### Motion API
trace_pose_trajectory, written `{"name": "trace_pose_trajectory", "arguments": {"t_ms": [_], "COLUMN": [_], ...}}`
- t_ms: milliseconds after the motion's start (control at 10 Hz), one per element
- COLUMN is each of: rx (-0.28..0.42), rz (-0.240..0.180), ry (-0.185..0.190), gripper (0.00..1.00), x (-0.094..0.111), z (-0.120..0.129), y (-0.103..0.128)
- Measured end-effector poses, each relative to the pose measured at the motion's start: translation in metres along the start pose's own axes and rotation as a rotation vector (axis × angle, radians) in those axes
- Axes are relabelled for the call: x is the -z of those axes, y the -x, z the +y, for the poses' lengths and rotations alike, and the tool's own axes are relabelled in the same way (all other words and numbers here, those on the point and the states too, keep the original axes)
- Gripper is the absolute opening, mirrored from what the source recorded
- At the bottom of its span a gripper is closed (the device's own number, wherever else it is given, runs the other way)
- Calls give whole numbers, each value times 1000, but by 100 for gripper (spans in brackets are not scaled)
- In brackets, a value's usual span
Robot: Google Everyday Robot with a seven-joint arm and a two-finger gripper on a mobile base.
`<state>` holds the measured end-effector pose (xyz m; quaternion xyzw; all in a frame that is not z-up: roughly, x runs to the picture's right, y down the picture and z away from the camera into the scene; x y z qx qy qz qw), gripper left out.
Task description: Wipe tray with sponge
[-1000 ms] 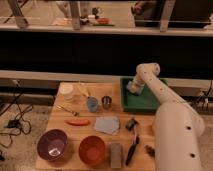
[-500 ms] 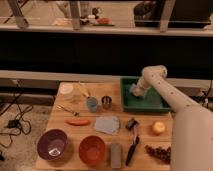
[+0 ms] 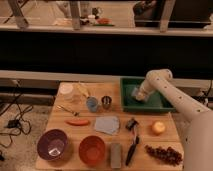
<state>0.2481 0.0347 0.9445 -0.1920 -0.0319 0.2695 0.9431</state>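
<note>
The dark green tray (image 3: 160,104) lies at the back right of the wooden table. My gripper (image 3: 135,93) reaches down into the tray's left half from the white arm (image 3: 159,80) on the right. It is shut on the pale blue sponge (image 3: 132,92), which rests against the tray floor near the left rim.
On the table are a blue cup (image 3: 91,104), a metal cup (image 3: 106,102), a grey-blue cloth (image 3: 107,124), a carrot (image 3: 78,121), a purple bowl (image 3: 52,145), an orange bowl (image 3: 92,149), a grey-brown block (image 3: 115,154), a black brush (image 3: 132,145), an orange (image 3: 158,128) and grapes (image 3: 164,154).
The arm has swung to the right, uncovering the orange and the grapes. The gripper with the sponge has moved within the tray's left half.
</note>
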Motion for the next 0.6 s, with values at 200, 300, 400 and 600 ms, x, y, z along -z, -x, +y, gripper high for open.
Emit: {"name": "trace_pose_trajectory", "arguments": {"t_ms": [200,300,400,600], "rx": [-2,-9,-7,5], "rz": [-2,-3,-5,-11], "ry": [18,28,34,46], "gripper": [0,0,0,0], "x": [2,4,4,5], "z": [12,17,20,29], "y": [-5,-11,-12,-7]}}
